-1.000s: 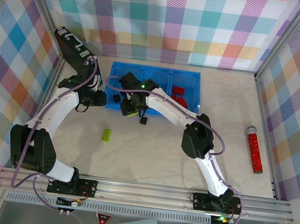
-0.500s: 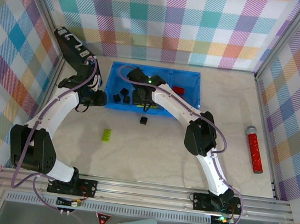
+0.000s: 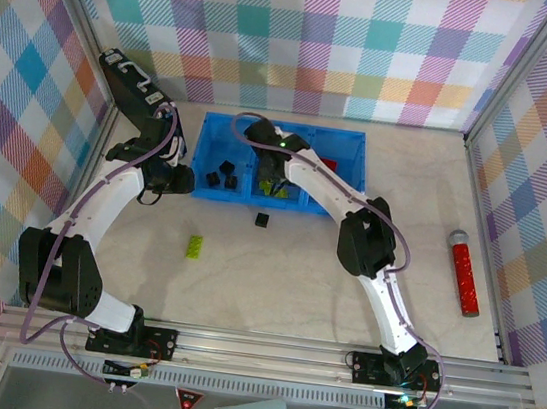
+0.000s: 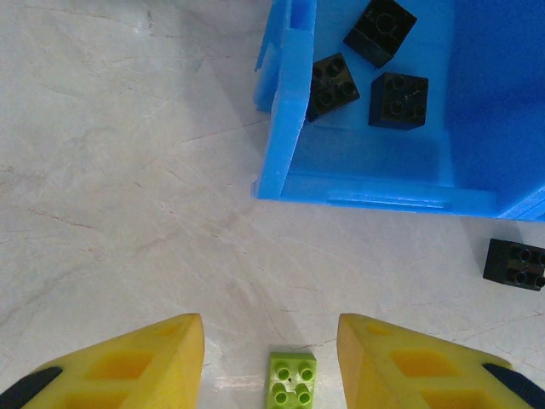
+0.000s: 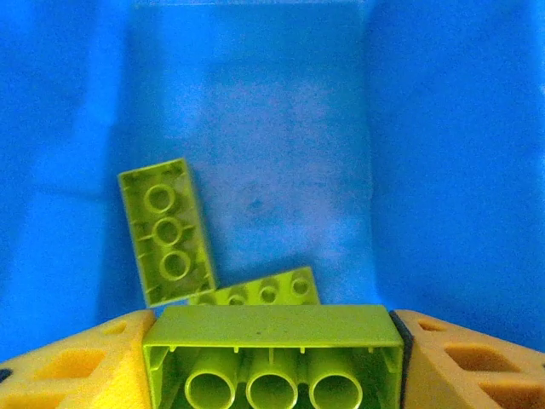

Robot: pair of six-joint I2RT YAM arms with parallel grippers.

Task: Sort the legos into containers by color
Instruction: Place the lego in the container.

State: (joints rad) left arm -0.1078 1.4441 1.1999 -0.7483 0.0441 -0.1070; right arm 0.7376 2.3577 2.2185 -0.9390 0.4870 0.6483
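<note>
The right claw [image 5: 272,366] clamped a green lego [image 5: 272,328], two more green legos [image 5: 166,230] lying just ahead. The left claw [image 4: 271,341] stood open, empty.

Table [image 3: 272,295] with tray [image 3: 206,133], bricks [image 3: 194,246], cylinder [image 3: 464,278]

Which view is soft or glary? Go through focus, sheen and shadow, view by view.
Right wrist: the held lime-green plastic brick is sharp, while the bright blue plastic tray floor behind it is hazy with a pale sheen. Left wrist: crisp, with a soft shadow on the pale table beside the tray wall. Top external: even light, with faint shadows under the arms.
</note>
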